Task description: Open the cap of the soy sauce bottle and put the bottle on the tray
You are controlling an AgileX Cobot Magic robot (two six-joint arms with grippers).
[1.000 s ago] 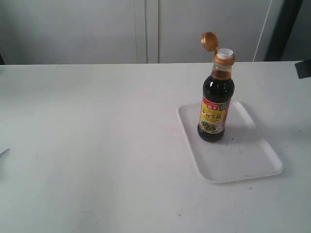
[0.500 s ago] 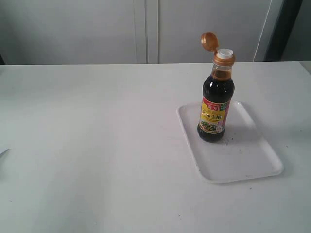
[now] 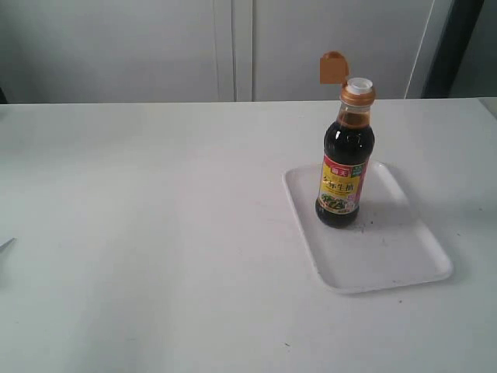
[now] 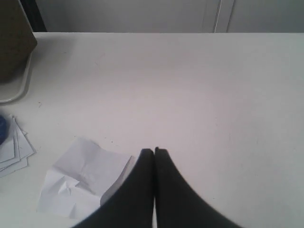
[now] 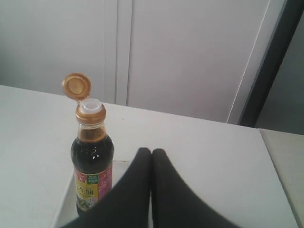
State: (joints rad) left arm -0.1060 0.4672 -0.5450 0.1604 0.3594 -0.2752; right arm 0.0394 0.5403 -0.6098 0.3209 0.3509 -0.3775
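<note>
The soy sauce bottle (image 3: 345, 167) stands upright on the tray (image 3: 388, 249), on the half of the tray that lies farther from the exterior camera, its red, yellow and green label facing that camera. The cap (image 3: 334, 67) is flipped open and stands up on its hinge beside the neck, leaving the white spout (image 3: 359, 85) bare. The tray lies flat on the desk (image 3: 155, 217), on the right side of the exterior view. My right fingers (image 5: 140, 180) are pressed together tip to tip with nothing between them. From that wrist I see the bottle beyond them, apart from the tips, with the gold inside of the open cap turned toward me. My left fingers (image 4: 142, 180) are likewise closed on nothing, hanging over bare desk well away from the bottle. A creased white sheet of paper (image 4: 83, 183) lies on the desk just beside them, and a small stack of papers (image 4: 12, 147) sits farther off at the edge of that wrist view. Pale cabinet doors (image 3: 233, 47) rise behind the desk.
</note>
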